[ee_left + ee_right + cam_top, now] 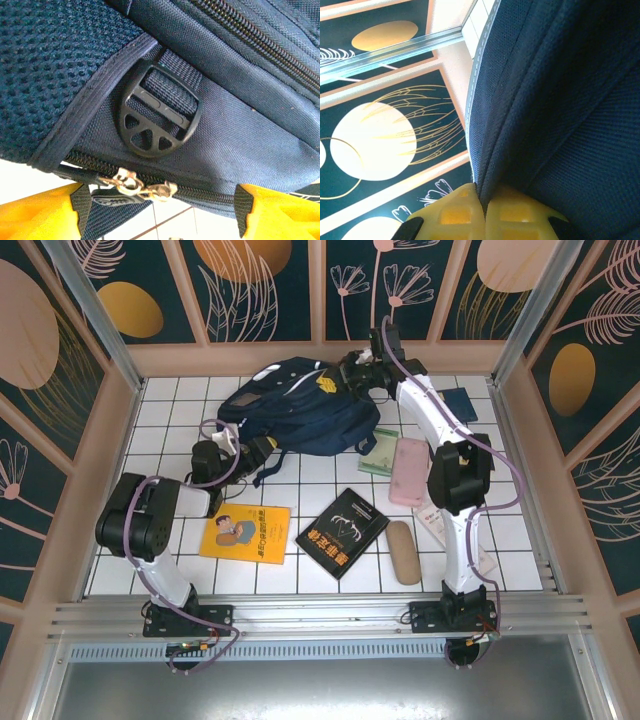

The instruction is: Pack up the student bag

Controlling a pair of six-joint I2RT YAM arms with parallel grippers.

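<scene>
The student bag (295,410), a big navy backpack, lies at the back middle of the white tiled table. My left gripper (262,447) is at its near left edge, open, the yellow fingers (40,215) wide apart on either side of the bag's metal zipper pulls (137,189) without touching them. A black strap buckle (159,117) sits just above the zipper. My right gripper (352,370) is at the bag's top right edge, shut on a fold of the bag's navy fabric (492,170), pinched between the yellow fingers (455,215).
In front of the bag lie a yellow book (245,534), a black book (342,532), a tan case (403,552), a pink pouch (409,471), a green booklet (378,452) and a dark blue booklet (459,403). Patterned walls enclose the table.
</scene>
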